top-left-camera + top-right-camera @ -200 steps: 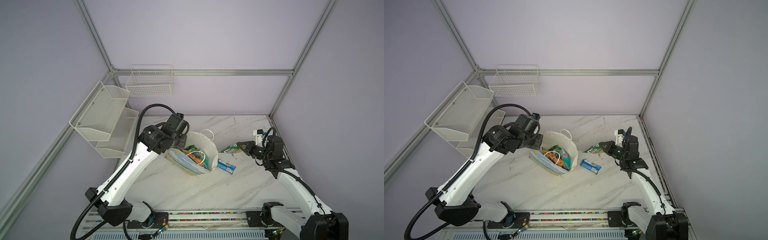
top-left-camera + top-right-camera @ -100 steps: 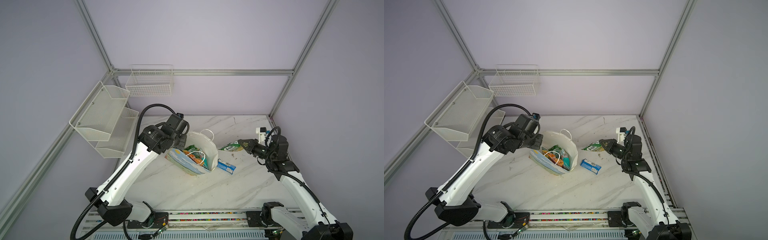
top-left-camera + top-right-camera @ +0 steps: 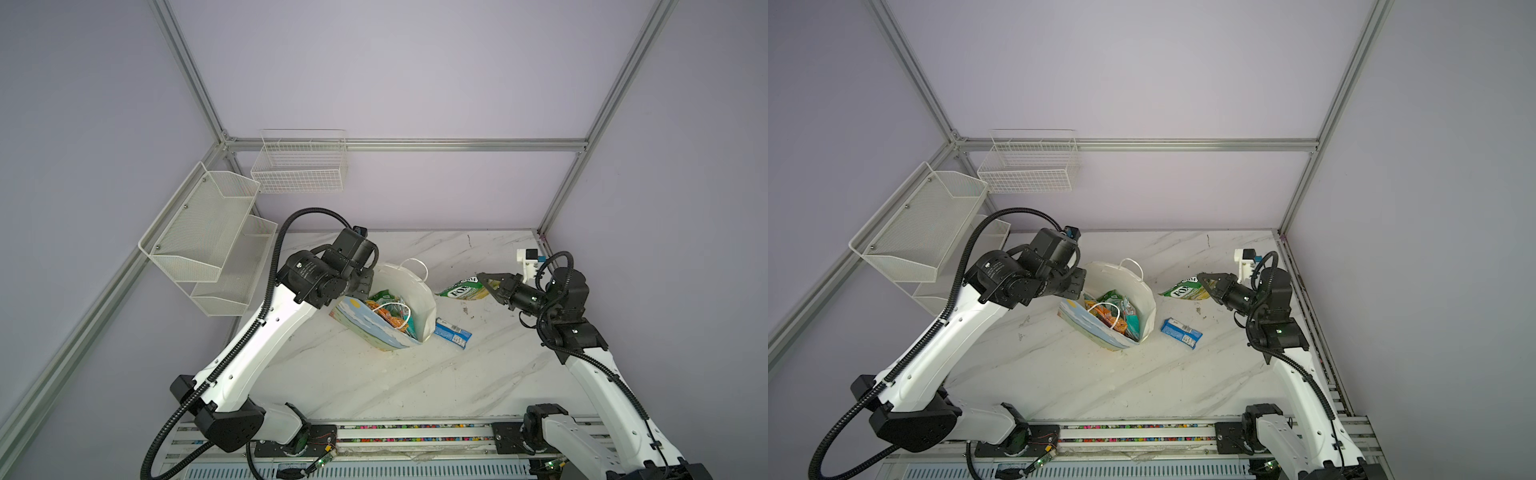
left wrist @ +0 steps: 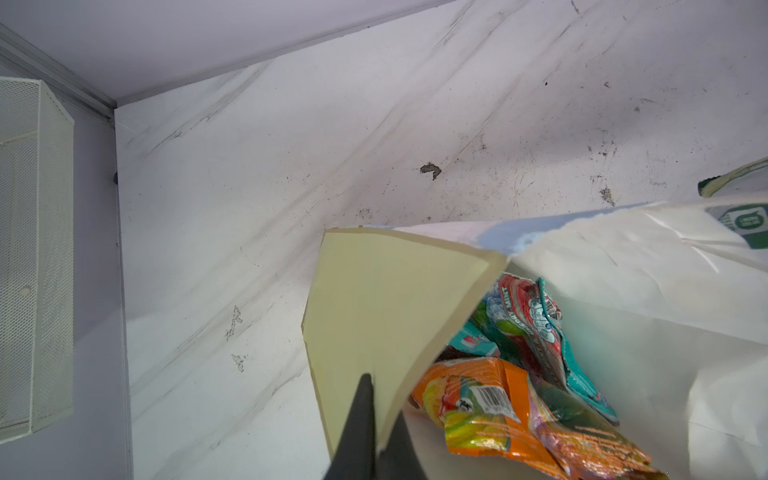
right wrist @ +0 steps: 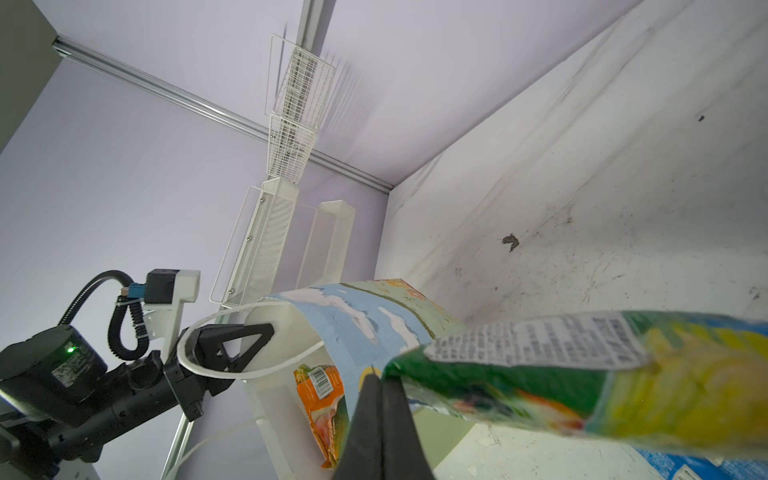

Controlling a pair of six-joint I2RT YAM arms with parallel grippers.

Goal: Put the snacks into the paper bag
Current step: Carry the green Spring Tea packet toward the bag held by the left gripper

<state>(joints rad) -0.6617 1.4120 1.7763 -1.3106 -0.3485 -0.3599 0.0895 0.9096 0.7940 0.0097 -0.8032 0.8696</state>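
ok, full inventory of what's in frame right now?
white paper gift bag with sky print: one; white inside, blue and green outside; mid-table, mouth open.
glossy snack packets: several; orange, teal, green; inside the gift bag.
green-and-yellow FOX'S candy bag: one; held up just right of the gift bag.
small blue packet: one; blue; flat on the table by the gift bag's right side.
white mesh two-tier shelf: one; left wall.
white wire basket: one; back wall.
white marble table: one.
left gripper: black; shut on the gift bag's rim.
right gripper: black; shut on the candy bag.
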